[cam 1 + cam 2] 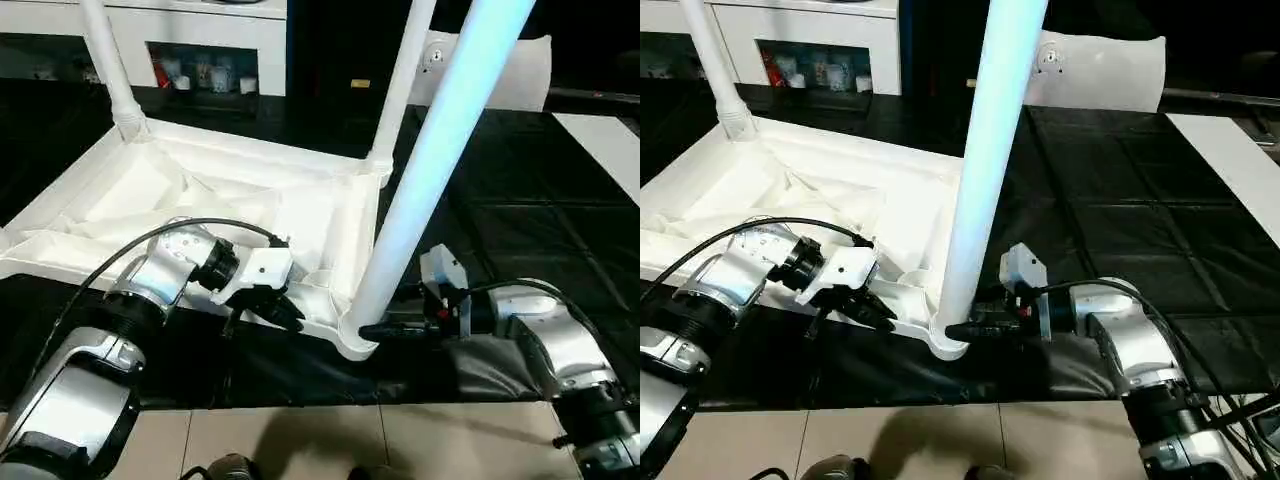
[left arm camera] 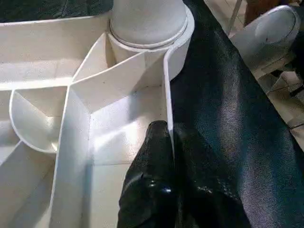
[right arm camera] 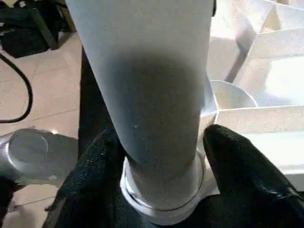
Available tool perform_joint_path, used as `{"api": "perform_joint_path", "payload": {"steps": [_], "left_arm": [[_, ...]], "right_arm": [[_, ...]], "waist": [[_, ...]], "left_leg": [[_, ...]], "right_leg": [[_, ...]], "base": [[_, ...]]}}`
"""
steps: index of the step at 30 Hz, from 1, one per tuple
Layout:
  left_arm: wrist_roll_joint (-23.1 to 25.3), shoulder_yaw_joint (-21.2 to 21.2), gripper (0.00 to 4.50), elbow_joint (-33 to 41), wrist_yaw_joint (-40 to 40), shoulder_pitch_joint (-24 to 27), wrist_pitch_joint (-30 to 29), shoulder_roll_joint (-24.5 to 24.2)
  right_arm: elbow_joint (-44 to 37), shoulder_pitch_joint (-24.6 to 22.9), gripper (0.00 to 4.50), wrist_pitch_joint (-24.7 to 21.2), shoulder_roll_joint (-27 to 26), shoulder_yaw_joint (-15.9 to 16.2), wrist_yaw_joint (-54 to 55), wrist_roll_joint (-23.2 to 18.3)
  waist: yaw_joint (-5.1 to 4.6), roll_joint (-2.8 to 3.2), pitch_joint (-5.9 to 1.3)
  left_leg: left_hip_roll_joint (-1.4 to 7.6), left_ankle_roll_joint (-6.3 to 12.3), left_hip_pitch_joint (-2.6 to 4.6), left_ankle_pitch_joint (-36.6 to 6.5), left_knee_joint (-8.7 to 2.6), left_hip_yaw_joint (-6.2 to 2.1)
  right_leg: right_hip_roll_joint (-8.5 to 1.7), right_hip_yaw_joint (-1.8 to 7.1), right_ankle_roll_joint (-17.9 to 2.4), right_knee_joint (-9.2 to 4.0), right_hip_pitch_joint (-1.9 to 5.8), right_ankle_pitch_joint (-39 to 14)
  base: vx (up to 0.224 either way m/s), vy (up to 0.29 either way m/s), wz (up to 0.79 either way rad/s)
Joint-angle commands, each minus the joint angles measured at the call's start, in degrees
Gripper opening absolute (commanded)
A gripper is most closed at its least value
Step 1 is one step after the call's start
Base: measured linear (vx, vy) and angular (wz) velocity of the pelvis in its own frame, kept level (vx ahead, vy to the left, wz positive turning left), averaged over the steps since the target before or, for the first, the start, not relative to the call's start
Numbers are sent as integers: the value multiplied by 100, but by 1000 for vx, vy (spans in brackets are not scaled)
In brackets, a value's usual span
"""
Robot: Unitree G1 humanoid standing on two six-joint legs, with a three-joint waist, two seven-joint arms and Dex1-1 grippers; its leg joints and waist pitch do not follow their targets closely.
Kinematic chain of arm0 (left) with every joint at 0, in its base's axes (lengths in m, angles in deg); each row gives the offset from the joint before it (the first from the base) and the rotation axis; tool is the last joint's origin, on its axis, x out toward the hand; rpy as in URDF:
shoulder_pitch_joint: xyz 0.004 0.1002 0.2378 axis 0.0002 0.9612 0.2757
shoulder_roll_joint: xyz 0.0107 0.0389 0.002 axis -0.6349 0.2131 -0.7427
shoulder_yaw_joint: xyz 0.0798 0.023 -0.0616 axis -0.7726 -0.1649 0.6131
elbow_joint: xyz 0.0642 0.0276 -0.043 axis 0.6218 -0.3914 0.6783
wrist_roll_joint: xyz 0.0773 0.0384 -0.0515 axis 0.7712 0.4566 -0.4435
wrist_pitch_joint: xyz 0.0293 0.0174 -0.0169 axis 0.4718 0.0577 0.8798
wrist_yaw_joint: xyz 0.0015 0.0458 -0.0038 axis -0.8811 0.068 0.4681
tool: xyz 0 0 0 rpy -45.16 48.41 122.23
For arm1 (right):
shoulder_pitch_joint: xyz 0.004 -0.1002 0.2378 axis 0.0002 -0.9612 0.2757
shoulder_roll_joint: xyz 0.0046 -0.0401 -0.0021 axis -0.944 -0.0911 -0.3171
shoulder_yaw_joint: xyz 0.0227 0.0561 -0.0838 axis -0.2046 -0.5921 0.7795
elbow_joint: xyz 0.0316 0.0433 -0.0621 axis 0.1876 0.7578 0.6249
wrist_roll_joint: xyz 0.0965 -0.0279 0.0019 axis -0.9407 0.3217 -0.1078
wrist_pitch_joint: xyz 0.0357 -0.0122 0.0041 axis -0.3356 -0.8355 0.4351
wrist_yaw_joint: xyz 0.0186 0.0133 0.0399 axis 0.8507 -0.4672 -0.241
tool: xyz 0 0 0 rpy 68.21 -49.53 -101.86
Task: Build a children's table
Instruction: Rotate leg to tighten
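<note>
**A:** So, how would you expect the white plastic rectangular tabletop with the ribbed underside to handle?

**B:** Light and stiff, I'd judge. It lies upside down on the black mat, ribs up, and its thin side wall is a good edge to pinch. The left gripper has done just that: its two black fingers are closed on the near rim, one inside the wall and one outside, close to the round corner socket.

**B:** The smooth plastic probably slips, so a grip low down, near a socket, looks safest.

**A:** And the long white tube leg in that near corner?

**B:** It stands in the socket with its long axis rising and leaning away to the right in the head view. Two more legs stand at the far corners, nearly upright.

**A:** The right gripper?

**B:** Its fingers straddle the leg's base just above the socket, one on each side. Whether they press the tube or sit just off it, I cannot tell.
</note>
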Motion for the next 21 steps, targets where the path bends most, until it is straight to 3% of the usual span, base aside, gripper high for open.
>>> {"api": "perform_joint_path", "payload": {"steps": [1,5,9,14,16,17,18,21], "left_arm": [[117,-334,0,-28,-268,-63,116,22],[118,-347,0,-48,-268,-63,120,13],[55,-109,0,-76,-53,-41,-247,153],[48,85,0,-25,736,-77,-917,412],[-105,344,0,76,1508,-125,-1585,845],[-105,344,0,76,1508,-125,-1585,845],[-141,468,0,124,1944,-159,-1898,1128],[-180,643,0,80,2617,-250,-2153,1556]], "right_arm": [[18,96,242,10,16,18,-44,-119],[30,117,213,-31,-28,50,-102,-119],[-157,12,193,-445,-209,-131,180,-369],[-469,-117,191,-897,-555,-193,1162,-239],[-527,-133,191,-1186,-1138,-277,2425,107],[-527,-133,191,-1186,-1138,-277,2425,107],[-503,-95,191,-1441,-1556,-420,3127,158],[-376,36,191,-1641,-2129,-589,4128,325]], "waist": [[-3,9,-404],[-1,-2,-410],[-5,-7,-397],[-59,11,-345],[-139,11,-320],[-149,13,-321],[-205,-7,-318],[-329,8,-329]], "left_leg": [[382,40,173,-1563,-432,-150],[377,91,169,-1464,-422,-139],[375,108,166,-1434,-423,-135],[365,-97,196,-1865,-455,-167],[348,-279,184,-2111,-477,-221],[338,-317,199,-2182,-474,-233],[330,-353,183,-2270,-475,-265],[318,-396,171,-2416,-484,-295]], "right_leg": [[-377,246,-1258,-375,187,-1720],[-368,243,-1310,-356,193,-1538],[-363,240,-1312,-361,194,-1620],[-376,260,-1104,-444,134,-2337],[-385,242,-939,-482,110,-2854],[-388,229,-889,-505,93,-3007],[-402,216,-777,-531,102,-3242],[-391,198,-703,-561,73,-3296]], "base": [[0,0,0],[0,0,0],[0,0,0],[0,0,0],[0,0,0],[0,0,0],[0,0,0],[0,0,0]]}}
